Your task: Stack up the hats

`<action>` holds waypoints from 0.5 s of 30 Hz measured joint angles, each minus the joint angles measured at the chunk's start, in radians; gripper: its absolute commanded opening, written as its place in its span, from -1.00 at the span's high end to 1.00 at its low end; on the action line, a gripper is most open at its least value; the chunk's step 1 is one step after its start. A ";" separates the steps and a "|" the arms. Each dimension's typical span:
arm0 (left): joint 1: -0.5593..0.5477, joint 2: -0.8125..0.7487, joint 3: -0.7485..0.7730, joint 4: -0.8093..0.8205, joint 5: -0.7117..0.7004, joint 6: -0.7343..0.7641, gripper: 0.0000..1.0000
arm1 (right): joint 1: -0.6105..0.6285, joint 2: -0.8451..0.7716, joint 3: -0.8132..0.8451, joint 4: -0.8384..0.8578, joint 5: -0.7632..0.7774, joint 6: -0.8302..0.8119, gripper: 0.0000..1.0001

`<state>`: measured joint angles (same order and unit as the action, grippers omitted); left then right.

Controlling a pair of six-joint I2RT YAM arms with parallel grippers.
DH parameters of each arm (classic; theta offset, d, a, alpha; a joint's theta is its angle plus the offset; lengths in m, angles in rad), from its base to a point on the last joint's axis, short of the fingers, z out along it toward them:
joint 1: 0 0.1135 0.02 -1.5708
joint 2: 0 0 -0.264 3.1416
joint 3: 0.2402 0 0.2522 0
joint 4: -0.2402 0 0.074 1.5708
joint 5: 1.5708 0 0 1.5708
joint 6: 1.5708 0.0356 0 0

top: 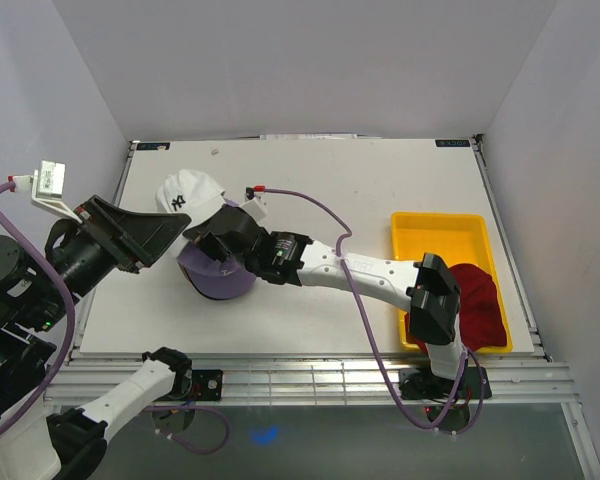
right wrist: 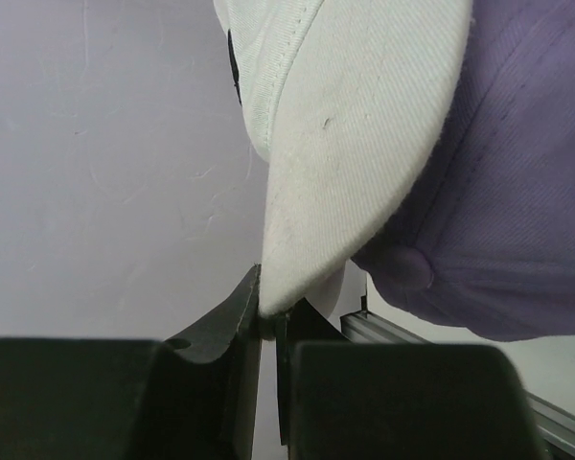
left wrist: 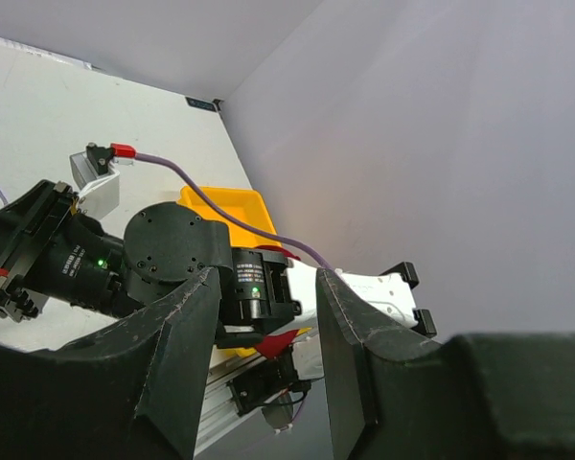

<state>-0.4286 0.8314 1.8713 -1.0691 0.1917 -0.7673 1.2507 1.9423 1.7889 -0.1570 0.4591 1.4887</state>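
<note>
A white hat [top: 188, 195] with a dark logo rests against a lavender hat [top: 218, 278] at the left middle of the table. My right gripper [top: 210, 240] reaches in from the right and is shut on the tip of the white hat's brim [right wrist: 364, 144]; the pinch [right wrist: 268, 314] shows in the right wrist view, with the lavender hat [right wrist: 517, 192] just beside it. A dark red hat [top: 477, 305] lies in the yellow tray [top: 435, 232]. My left gripper [top: 178, 233] hangs open and empty just left of the two hats, its fingers [left wrist: 187, 326] apart.
The yellow tray stands at the right side of the table, partly under the right arm's elbow [top: 435, 295]. White walls close the table in at the back and sides. A purple cable [top: 320, 210] loops over the right arm.
</note>
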 measured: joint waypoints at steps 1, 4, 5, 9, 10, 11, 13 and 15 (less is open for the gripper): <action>0.000 -0.001 0.000 0.000 -0.001 0.000 -0.11 | -0.002 0.000 -0.007 0.016 -0.005 -0.008 0.84; -0.001 -0.002 0.000 0.000 -0.002 0.000 -0.10 | -0.008 0.000 -0.021 0.066 -0.022 -0.035 0.85; -0.001 -0.002 0.000 0.000 -0.004 0.001 -0.10 | -0.011 0.000 -0.025 0.079 -0.025 -0.045 0.85; -0.001 -0.002 -0.001 0.000 -0.010 0.003 -0.10 | -0.020 0.000 -0.027 0.147 -0.045 -0.080 0.85; -0.001 -0.002 -0.003 0.000 -0.011 0.004 -0.10 | -0.022 0.000 -0.027 0.166 -0.047 -0.087 0.85; -0.002 -0.003 -0.006 0.000 -0.013 0.004 -0.10 | -0.023 0.000 -0.027 0.182 -0.049 -0.094 0.84; -0.003 -0.003 -0.011 0.000 -0.016 0.004 -0.10 | -0.026 0.000 -0.027 0.207 -0.051 -0.108 0.84; -0.003 -0.002 -0.013 0.000 -0.019 0.004 -0.10 | -0.027 0.000 -0.029 0.231 -0.051 -0.116 0.84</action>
<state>-0.4316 0.8291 1.8584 -1.0695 0.1726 -0.7631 1.2240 1.9419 1.7599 0.0742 0.4080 1.3724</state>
